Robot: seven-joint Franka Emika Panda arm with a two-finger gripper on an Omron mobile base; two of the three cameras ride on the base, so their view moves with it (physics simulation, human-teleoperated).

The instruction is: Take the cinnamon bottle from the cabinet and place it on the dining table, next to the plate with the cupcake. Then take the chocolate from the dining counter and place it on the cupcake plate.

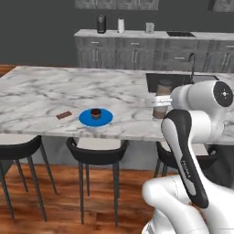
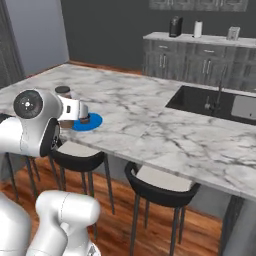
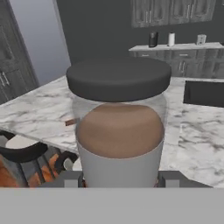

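My gripper [image 1: 160, 100] is shut on the cinnamon bottle [image 1: 162, 97], a brown bottle with a dark cap that I hold upright over the near part of the dining table [image 1: 55, 87]. Close up in the hand view, the bottle [image 3: 118, 127] stands between my two fingertips. Left of it lies the blue plate [image 1: 106, 118] carrying the cupcake [image 1: 95, 113]. The chocolate [image 1: 64, 114], a flat brown bar, lies on the marble just left of the plate. In the right base view the bottle [image 2: 63, 92] and my gripper [image 2: 75, 111] partly cover the plate [image 2: 94, 121].
Black stools [image 1: 96, 153] line the table's near edge. A dark sink basin [image 1: 157, 78] with a faucet [image 1: 192, 64] sits behind the bottle. Dark grey cabinets [image 1: 132, 52] under a counter with small items stand along the far wall.
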